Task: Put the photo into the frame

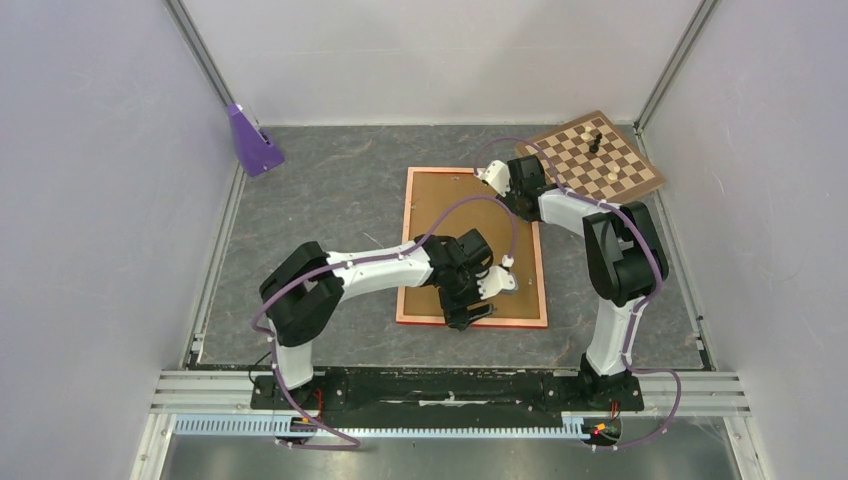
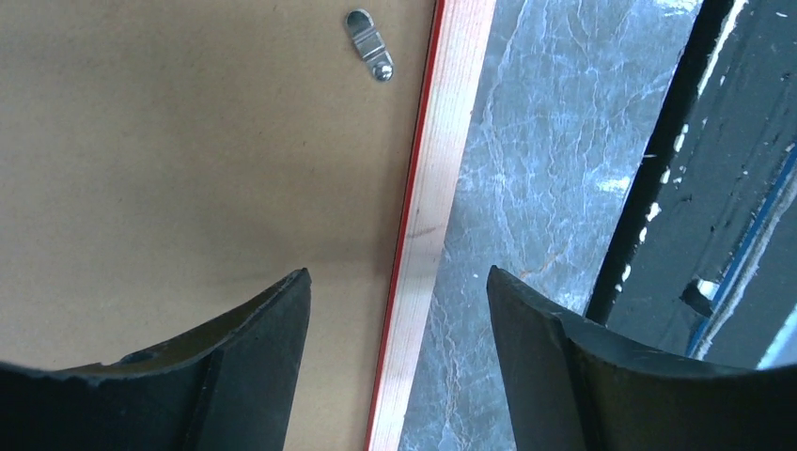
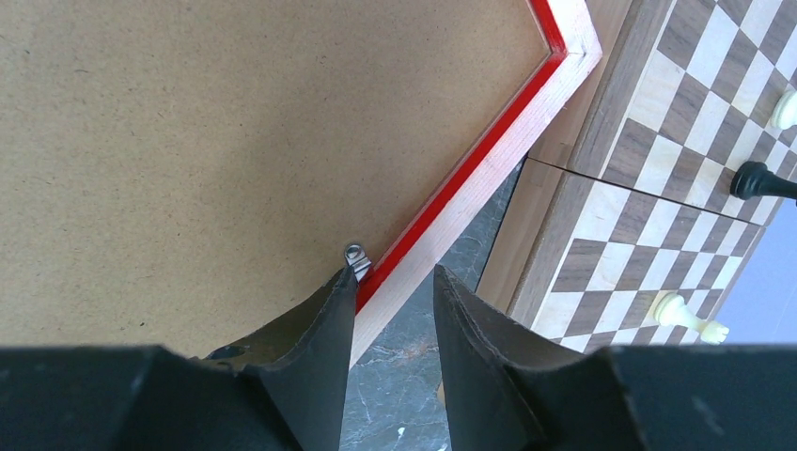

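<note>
Left jaws apart over the frame [image 2: 428, 235] (backing [image 2: 188, 141] up); right jaws straddle its rail, grip unclear.

The left gripper's [image 2: 397, 277] 2 dark fingers [image 2: 254, 376] stand apart astride the frame's [image 2: 442, 169] pale, red-edged rail. 1 metal clip [image 2: 368, 44] sits on the brown backing board [image 2: 188, 141]; the grey table [image 2: 545, 169] lies beyond.
</note>
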Robot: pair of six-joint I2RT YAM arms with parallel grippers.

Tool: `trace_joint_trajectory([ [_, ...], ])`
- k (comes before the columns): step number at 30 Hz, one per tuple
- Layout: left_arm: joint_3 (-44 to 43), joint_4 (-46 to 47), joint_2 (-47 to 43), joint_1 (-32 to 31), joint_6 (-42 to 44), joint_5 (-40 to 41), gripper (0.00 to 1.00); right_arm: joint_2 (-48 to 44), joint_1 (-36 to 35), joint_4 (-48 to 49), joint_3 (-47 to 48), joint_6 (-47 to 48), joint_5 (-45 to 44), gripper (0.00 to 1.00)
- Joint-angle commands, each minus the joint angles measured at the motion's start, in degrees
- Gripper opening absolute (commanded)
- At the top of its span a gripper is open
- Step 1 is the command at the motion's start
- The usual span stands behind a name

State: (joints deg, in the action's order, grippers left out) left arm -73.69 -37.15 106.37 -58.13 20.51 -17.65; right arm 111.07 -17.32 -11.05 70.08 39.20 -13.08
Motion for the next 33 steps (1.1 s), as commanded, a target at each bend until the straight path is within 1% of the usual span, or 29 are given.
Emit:
trace_joint_trajectory([
  [1, 0.1, 2.71, 1.88, -2.37, 2.91, 4.65, 0.73, -0.34, 0.38, -0.2, 0.14, -1.23, 2.6, 0.39],
  [5, 1.22, 4.05, 2.21, -3.38, 3.21, 7.08, 0.64, -0.08, 0.54, -0.2, 0.05, -0.93, 2.42, 0.39],
  [11, 3.42, 4.14, 2.48, -4.19, 3.63, 6.75, 0.44, 0.42, 1.06, -0.27, 0.39, -0.36, 2.26, 0.39],
  [15, 4.81, 4.1, 2.53, -4.63, 3.83, 5.99, 0.28, 0.73, 1.06, -0.15, 0.66, 0.31, 1.68, 0.39],
  [17, 5.46, 3.79, 2.52, -4.8, 3.94, 5.42, 0.11, 0.89, 1.07, 0.13, 0.85, 0.85, 1.14, 0.39],
  [18, 5.6, 3.52, 2.5, -4.88, 4.04, 4.97, 0.04, 1.03, 1.06, 0.28, 1.0, 1.25, 0.68, 0.39],
  [19, 5.87, 3.29, 2.53, -4.97, 4.09, 4.47, 0.02, 1.12, 1.06, 0.38, 1.21, 1.67, 0.24, 0.39],
  [33, 9.58, 2.53, 2.17, -5.55, 5.24, 1.1, 0.02, 3.34, 1.09, 3.64, 2.6, 6.2, -5.37, 0.39],
])
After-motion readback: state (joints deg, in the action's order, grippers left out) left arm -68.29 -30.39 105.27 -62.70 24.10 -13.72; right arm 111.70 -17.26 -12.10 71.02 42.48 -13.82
